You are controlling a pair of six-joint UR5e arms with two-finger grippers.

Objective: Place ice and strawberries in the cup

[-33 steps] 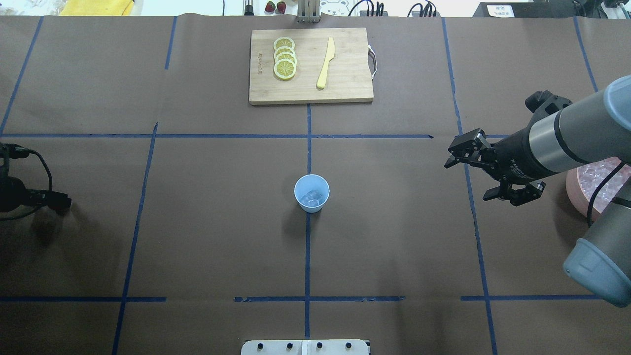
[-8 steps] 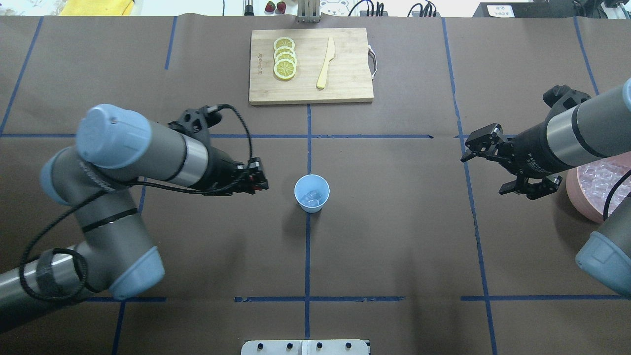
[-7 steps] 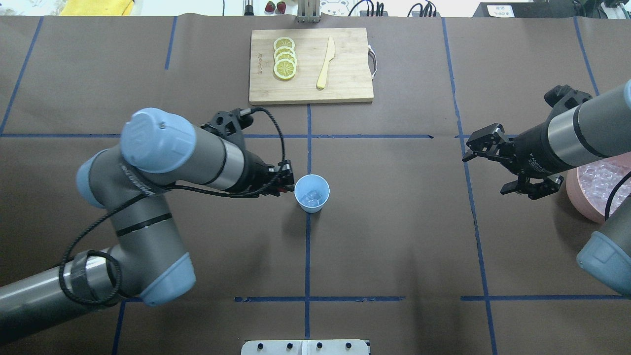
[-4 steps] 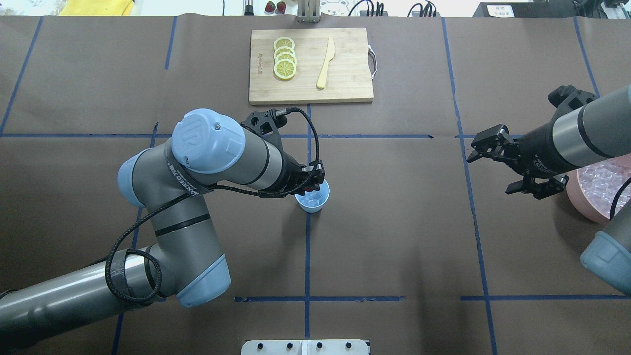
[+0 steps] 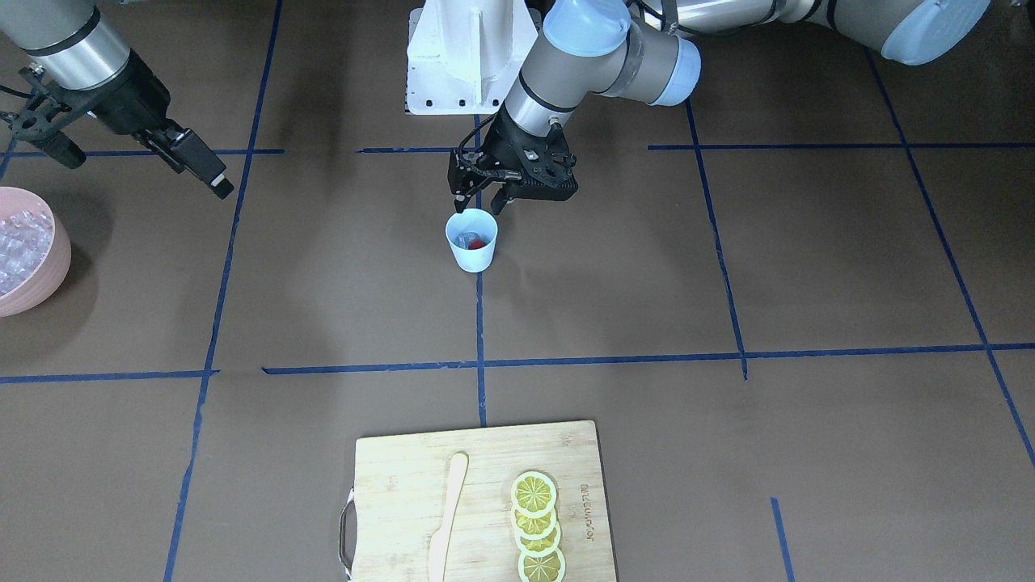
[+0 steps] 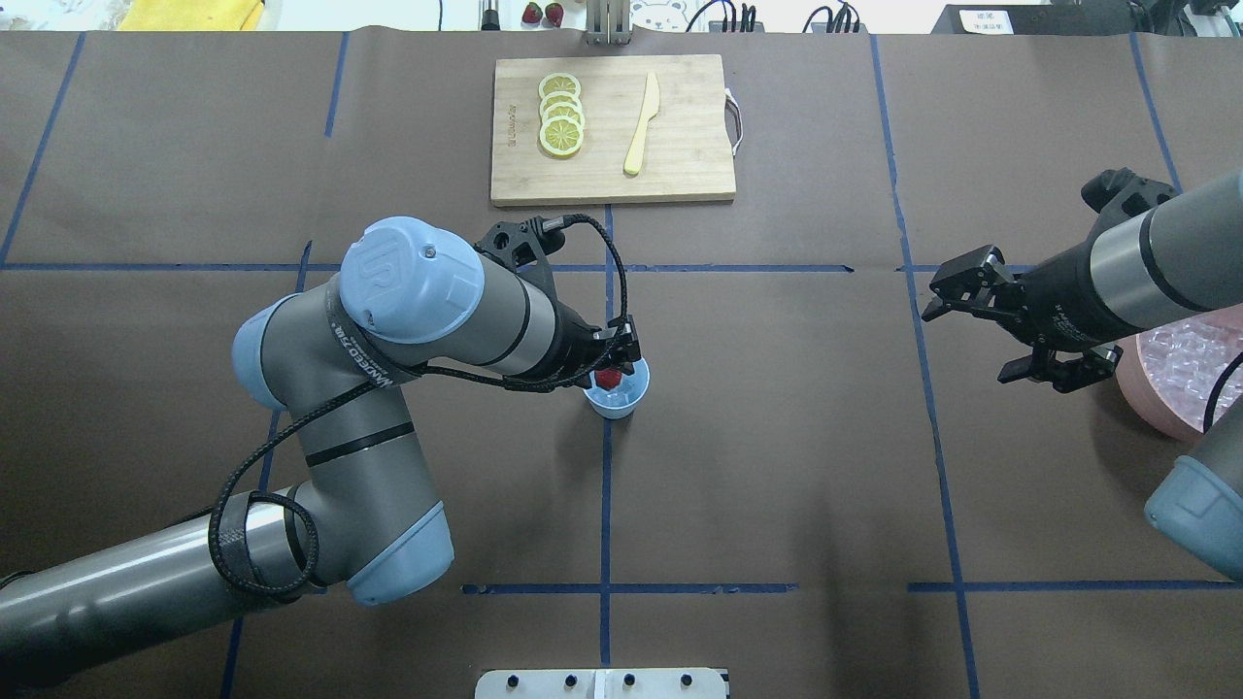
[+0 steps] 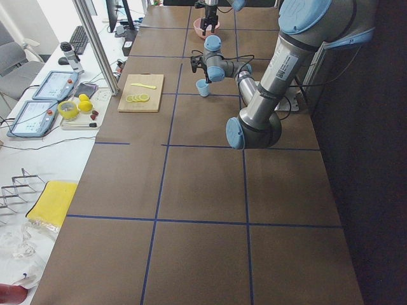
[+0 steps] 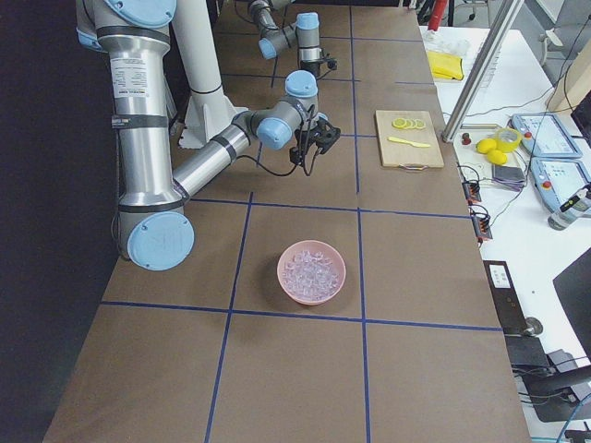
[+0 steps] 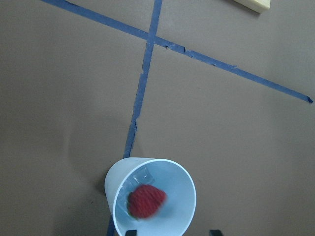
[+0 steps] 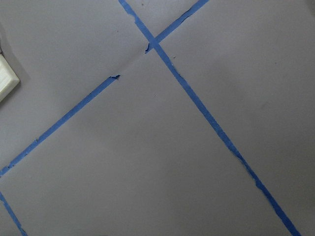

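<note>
- The left hand (image 5: 479, 202) hangs just above the cup (image 5: 471, 259), having swept in from the bench's far left edge over the last few seconds.
- Its fingers now stand apart and released. The wrist view shows the two tips at the bottom edge with nothing between them.
- Half a second ago only ice showed inside the cup. Now the strawberry (image 9: 145, 201) lies in it, slightly blurred, as if just settling.
- The ice (image 9: 142, 173) sits under and beside the berry, so by my reading both ingredients are in and the task is close to done. What remains is to lift the left hand clear without clipping the rim.
- The right hand (image 6: 971, 342) is spread open and empty. It has drifted a little back toward the pink bowl (image 5: 57, 275) of spare ice, well apart from the cup.
- The cup is thin, smooth, pale blue and tapered, standing upright on a blue tape line. It is probably light and easy to tip.
- The strawberry is red, rounded and dimpled. The ice cubes are clear and glassy.
- The bench (image 6: 777, 466) is covered in matte brown paper.
- At the far side lies a wooden cutting board (image 6: 680, 146) with overlapping lime slices (image 6: 561, 116) and a pale yellow knife (image 6: 641, 126).
</note>
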